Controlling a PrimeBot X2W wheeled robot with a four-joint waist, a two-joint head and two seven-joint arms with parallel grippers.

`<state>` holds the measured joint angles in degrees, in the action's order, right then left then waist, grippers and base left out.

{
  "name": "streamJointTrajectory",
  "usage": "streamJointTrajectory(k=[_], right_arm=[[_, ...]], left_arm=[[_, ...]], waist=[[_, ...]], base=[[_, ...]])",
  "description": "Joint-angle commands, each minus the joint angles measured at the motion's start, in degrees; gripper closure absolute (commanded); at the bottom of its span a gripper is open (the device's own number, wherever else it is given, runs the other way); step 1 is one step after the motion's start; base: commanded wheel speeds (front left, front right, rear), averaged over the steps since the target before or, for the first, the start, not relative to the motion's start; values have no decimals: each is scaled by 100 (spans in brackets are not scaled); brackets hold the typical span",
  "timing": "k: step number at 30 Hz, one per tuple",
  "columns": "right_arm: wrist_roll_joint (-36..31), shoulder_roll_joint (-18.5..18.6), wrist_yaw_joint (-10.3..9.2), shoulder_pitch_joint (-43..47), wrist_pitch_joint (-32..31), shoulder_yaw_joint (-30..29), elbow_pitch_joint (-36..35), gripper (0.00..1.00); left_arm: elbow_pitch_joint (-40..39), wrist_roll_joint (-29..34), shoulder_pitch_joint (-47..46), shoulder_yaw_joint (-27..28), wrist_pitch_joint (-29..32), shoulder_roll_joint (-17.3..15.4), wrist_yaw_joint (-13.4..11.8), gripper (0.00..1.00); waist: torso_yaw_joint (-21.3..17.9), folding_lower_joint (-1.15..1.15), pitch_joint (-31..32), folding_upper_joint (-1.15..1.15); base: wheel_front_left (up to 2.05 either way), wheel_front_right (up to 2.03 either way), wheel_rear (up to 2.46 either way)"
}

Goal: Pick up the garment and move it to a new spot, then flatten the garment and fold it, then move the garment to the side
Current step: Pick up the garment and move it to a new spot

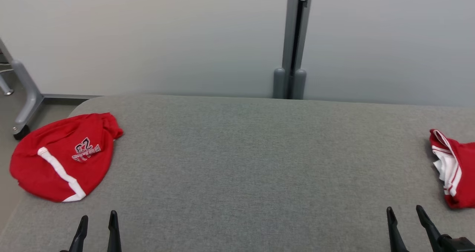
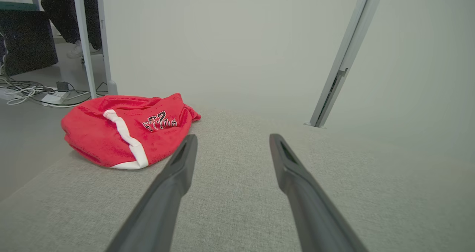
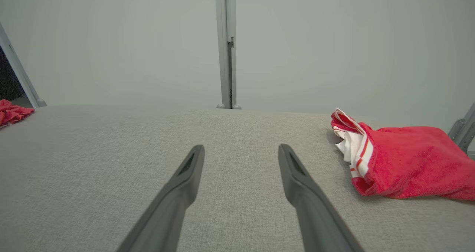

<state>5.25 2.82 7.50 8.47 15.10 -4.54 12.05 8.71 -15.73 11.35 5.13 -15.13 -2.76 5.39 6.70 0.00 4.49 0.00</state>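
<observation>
Item one: printed garment (image 1: 63, 157), red with a white band and number print; bunched in a heap at nine o'clock on the bench (image 1: 259, 163); its outer side appears to lap over the bench's left edge.

Item two: striped garment (image 1: 453, 168), red with white striped trim; crumpled at three o'clock by the right edge (which of the two the task means cannot be told).

Handling, as judged: light, soft, limp cloth; likely to drape and drag; best pinched at a band or trim edge, where the layers bunch firm.

Left pincer (image 1: 98, 215) at seven o'clock, fingers apart, holding nothing; right pincer (image 1: 404, 208) at five o'clock, likewise apart and bare.

Room: broad open middle of the bench; post (image 1: 295, 40) behind the far edge at twelve.
</observation>
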Motion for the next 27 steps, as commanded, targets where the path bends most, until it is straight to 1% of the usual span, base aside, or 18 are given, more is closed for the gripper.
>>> streamJointTrajectory(k=[1, 4, 8, 11, 14, 16, 19, 21, 23, 25, 27], right_arm=[[42, 21, -1, 15, 7, 25, -10, 0], [186, 21, -1, -37, 7, 252, 30, 0], [185, 25, -2, -183, 7, 481, 50, 0], [244, 24, -1, -239, 7, 516, 56, 0], [241, 25, -1, -281, 6, 528, 37, 0], [207, 26, -1, -288, 6, 488, 12, 0], [101, 24, -1, -354, 6, 474, -25, 0], [-83, 25, -1, -524, 6, 519, -80, 0], [-199, 85, -1, -746, 6, 546, -132, 0], [-267, 183, -2, -933, 4, 518, -165, 0], [-301, 265, -2, -1096, 4, 481, -221, 0]], left_arm=[[-5, 4, 56, 27, -1, -26, -30, 0], [-37, -26, 148, 100, 0, -25, -62, 0], [-81, -33, 228, 128, -1, -23, -88, 0], [-120, -16, 214, 129, -1, -24, -79, 0], [-182, -46, 121, 157, -1, -24, -87, 0], [-197, -8, 11, 150, -1, -24, -49, 0], [-103, -32, -262, 170, -1, -23, 12, 0], [63, -92, -530, 159, -1, -23, 29, 0], [386, -69, -927, 159, -1, -34, 36, 0], [780, -183, -1393, 183, 39, -81, 48, 0], [1161, -175, -1822, 183, 162, -193, 12, 0]], waist=[[311, 0, 77, 0], [603, 0, 122, 0], [835, 0, 127, 0], [909, 0, 104, 0], [914, 0, 24, 0], [906, 0, -69, 0], [872, 0, -320, 0], [790, 0, -702, 0], [707, 0, -1078, 0], [640, 0, -1412, 0], [599, 0, -1679, 0]], base=[[0, 0, 0], [0, 0, 0], [0, 0, 0], [0, 0, 0], [0, 0, 0], [0, 0, 0], [0, 0, 0], [0, 0, 0], [0, 0, 0], [0, 0, 0], [0, 0, 0]])
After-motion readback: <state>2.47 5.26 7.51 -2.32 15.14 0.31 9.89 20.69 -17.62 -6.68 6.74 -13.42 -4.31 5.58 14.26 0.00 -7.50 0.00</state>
